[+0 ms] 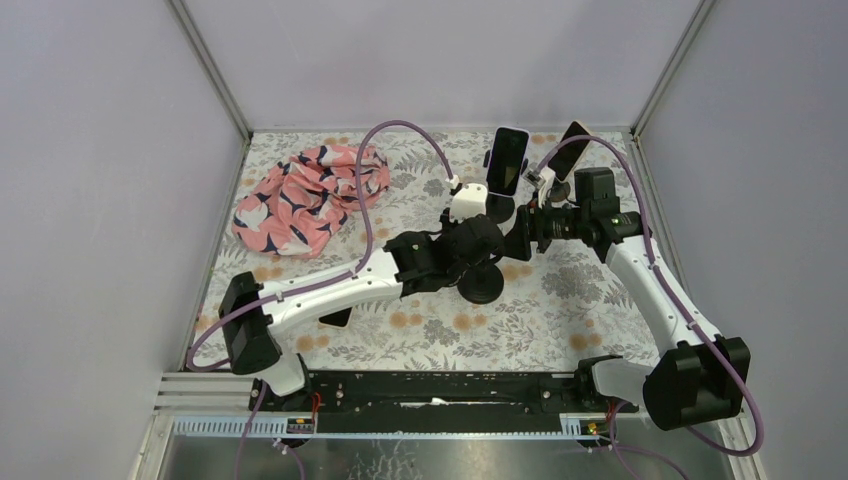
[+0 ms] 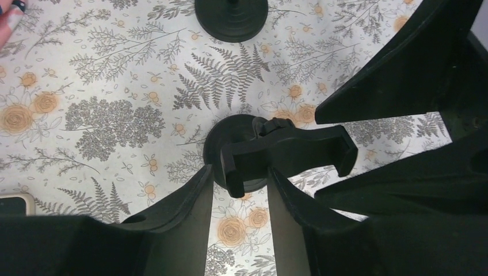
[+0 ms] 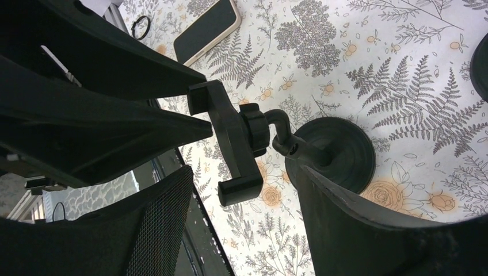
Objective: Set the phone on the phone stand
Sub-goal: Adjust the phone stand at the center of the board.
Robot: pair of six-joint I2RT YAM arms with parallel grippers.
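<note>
The empty black phone stand stands mid-table on a round base, its clamp cradle tilted. My left gripper is open, its fingertips either side of one cradle arm with a gap on both sides. From the other side my right gripper is open wide around the cradle's other end without touching it. The phone, dark-screened in a cream case, lies flat on the cloth beneath my left arm, away from both grippers.
Two other phones sit on stands at the back, one upright and one tilted; the nearer stand's base is just beyond the empty one. A pink patterned cloth is bunched at the back left. Walls enclose the table.
</note>
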